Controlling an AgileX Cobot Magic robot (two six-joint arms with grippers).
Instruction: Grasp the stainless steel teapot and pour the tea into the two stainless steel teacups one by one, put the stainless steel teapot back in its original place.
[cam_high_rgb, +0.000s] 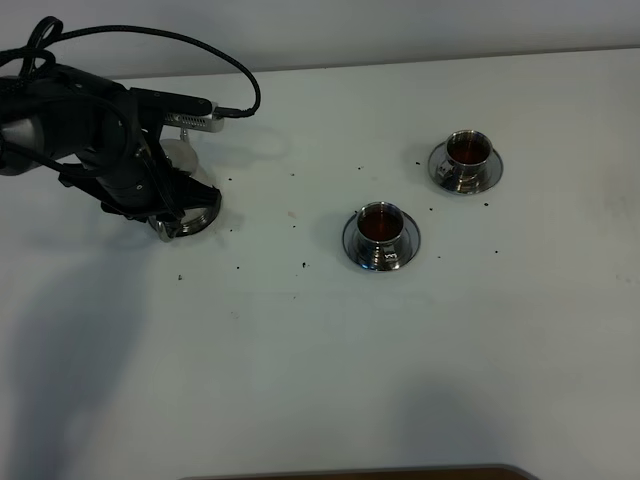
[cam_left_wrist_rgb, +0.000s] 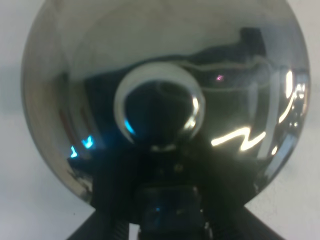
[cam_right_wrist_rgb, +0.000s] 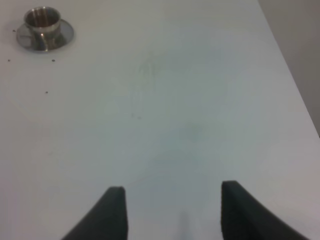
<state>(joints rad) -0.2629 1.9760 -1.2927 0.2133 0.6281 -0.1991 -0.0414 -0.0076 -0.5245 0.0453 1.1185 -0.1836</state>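
White table (cam_high_rgb: 320, 380) fills the overhead view, with scattered dark specks across its middle.

Left arm (cam_high_rgb: 70, 120): black, cabled, reaching in from the far-left edge and folded down over the far-left part of the table. Its wrist points downward onto the stainless steel teapot (cam_left_wrist_rgb: 165, 100), so most of the pot is hidden from above; only a curved steel edge shows under the arm, sitting at the round coaster (cam_high_rgb: 200, 215).

Left wrist view: the teapot's mirror dome takes up nearly the whole picture, round lid knob (cam_left_wrist_rgb: 159, 107) near centre, arm and lights reflected in the steel. Left gripper (cam_high_rgb: 165, 195): dark parts sit right against the pot's near side, but the fingers are not distinguishable there. Cannot tell how far it is parted or whether it grips the handle.

Right gripper (cam_right_wrist_rgb: 172, 210): two dark fingers (cam_right_wrist_rgb: 112, 212) stand well apart with bare table between them, holding nothing, touching nothing. Right arm is not seen in the overhead view.

Near teacup (cam_high_rgb: 381, 232): on its saucer at table centre, upright, filled with reddish-brown tea (cam_high_rgb: 379, 222).

Far teacup (cam_high_rgb: 466, 158): on its saucer, right of and beyond the first, upright, also holding tea. The two are apart, both well clear of the teapot. The right wrist view shows one cup on its saucer in the distance.
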